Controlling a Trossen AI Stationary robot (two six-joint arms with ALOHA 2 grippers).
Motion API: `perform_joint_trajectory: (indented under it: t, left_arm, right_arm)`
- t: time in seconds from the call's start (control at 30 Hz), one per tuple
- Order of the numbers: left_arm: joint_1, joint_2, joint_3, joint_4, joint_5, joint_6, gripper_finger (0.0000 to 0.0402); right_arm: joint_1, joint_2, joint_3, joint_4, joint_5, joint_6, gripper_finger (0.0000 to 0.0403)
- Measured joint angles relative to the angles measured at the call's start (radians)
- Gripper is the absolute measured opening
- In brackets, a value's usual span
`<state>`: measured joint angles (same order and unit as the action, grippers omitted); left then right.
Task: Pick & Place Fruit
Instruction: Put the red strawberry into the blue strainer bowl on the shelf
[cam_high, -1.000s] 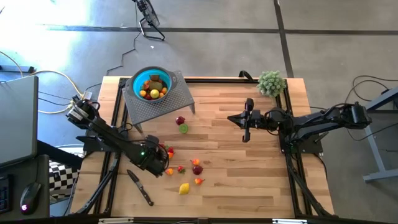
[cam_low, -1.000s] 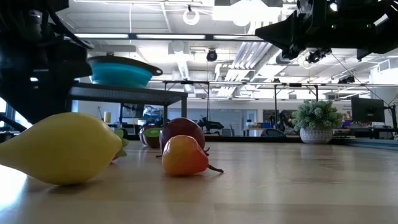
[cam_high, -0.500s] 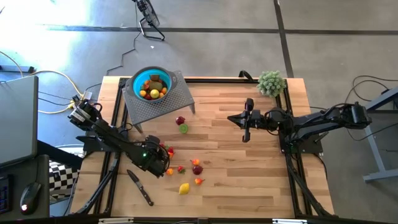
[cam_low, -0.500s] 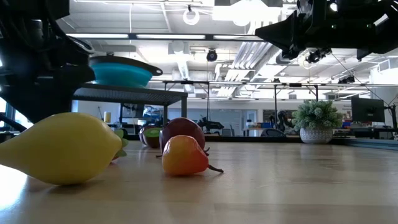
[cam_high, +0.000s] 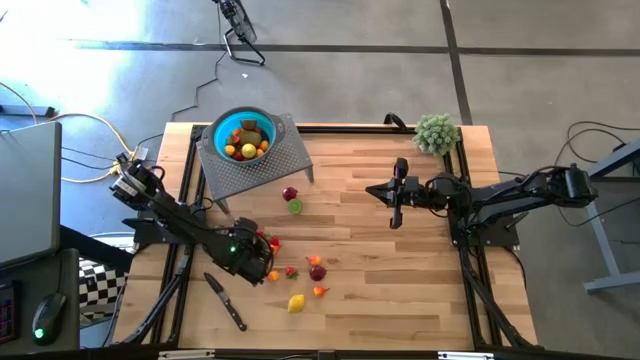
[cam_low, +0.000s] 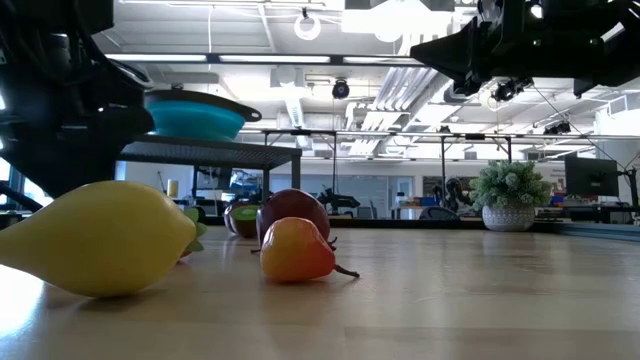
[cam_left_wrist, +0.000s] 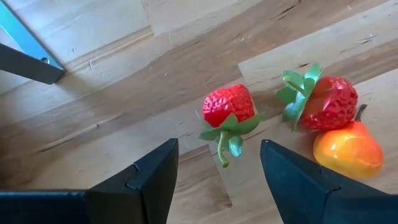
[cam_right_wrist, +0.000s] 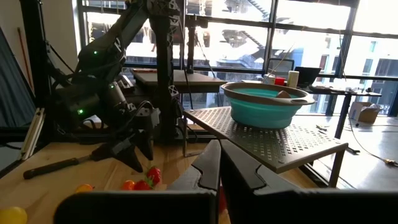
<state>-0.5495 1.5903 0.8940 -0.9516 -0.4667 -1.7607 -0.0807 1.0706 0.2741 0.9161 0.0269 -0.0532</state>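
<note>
Your left gripper (cam_left_wrist: 217, 180) sits low over the near-left part of the table (cam_high: 400, 300), fingers (cam_left_wrist: 152, 171) spread with nothing between them. Just ahead of the fingertips lies a red strawberry (cam_left_wrist: 228, 106), leaves and stem turned toward the gripper but not touching it. Beside that one you have a second strawberry (cam_left_wrist: 329, 102), and an orange-yellow fruit (cam_left_wrist: 347, 150) touches it.

Scattered fruit on the wood, seen from above: a yellow lemon (cam_high: 296, 302) nearest the front edge, a small orange piece (cam_high: 320, 291) just to its right, a dark red fruit (cam_high: 317, 272) behind those. Farther back, near the stand, lie a maroon fruit (cam_high: 290, 194) and a lime green one (cam_high: 295, 207), close together.

The teal bowl (cam_high: 222, 133) rests on the grey perforated stand (cam_high: 260, 165) at the far left and already holds several pieces (yellow and orange show clearly).

A black-handled knife (cam_high: 226, 302) lies near the front left, apart from the fruit.

Your right gripper (cam_high: 397, 218) waits over the table's middle right, fingers pressed together, empty. A fuzzy green plant ball (cam_high: 436, 132) sits at the far right corner.
</note>
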Motion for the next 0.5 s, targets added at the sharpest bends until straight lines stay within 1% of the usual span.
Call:
perform_joint_trajectory:
  t: [0.17, 0.5]
  left_arm:
    - [0.000, 0.019, 0.000, 0.027, 0.000, 0.003, 0.0222]
    - [0.000, 0.018, 0.000, 0.007, 0.004, 0.023, 0.0222]
  right_arm:
    - [0.000, 0.000, 0.000, 0.000, 0.000, 0.000, 0.0003]
    - [0.000, 0.000, 0.000, 0.000, 0.000, 0.000, 0.0002]
